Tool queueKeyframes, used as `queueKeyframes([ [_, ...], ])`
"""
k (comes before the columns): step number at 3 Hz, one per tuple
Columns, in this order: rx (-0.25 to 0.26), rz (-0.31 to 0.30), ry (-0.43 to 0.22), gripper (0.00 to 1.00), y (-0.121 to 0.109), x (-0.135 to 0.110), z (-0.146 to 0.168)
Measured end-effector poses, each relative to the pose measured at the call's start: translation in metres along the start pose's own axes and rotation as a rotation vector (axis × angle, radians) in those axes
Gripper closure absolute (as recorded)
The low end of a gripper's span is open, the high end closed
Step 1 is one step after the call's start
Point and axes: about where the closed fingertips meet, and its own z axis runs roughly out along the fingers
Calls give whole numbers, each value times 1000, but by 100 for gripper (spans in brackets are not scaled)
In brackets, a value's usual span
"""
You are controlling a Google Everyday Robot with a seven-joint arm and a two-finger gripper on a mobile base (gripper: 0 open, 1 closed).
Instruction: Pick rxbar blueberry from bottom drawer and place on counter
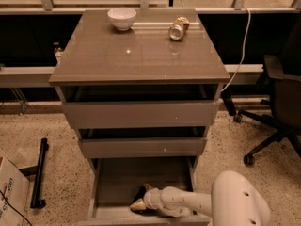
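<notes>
The bottom drawer (pixel 117 182) is pulled out, showing its flat grey inside. My gripper (pixel 143 197) is down inside it near the front, with the white arm (pixel 188 202) coming in from the right. Its two tan fingertips (pixel 137 205) stand apart, open. A small dark shape between them, likely the rxbar blueberry (pixel 140 193), lies on the drawer floor, mostly hidden by the gripper. The counter (pixel 136 55) is the glossy grey-brown top above.
A white bowl (pixel 122 18) and a gold-silver can (pixel 178 28) on its side stand at the back of the counter. The two upper drawers are slightly ajar. An office chair (pixel 277 107) is at the right, and a cardboard box (pixel 11 194) and a black bar (pixel 38 173) at the left.
</notes>
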Motion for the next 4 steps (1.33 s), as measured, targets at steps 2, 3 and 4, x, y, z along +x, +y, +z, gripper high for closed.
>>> queueKeyframes([
  [2,21,19,9,79,1,5,1],
  [3,21,19,9,99,1,4,1],
  [4,18,41,-65,100,-2,-17,-19],
])
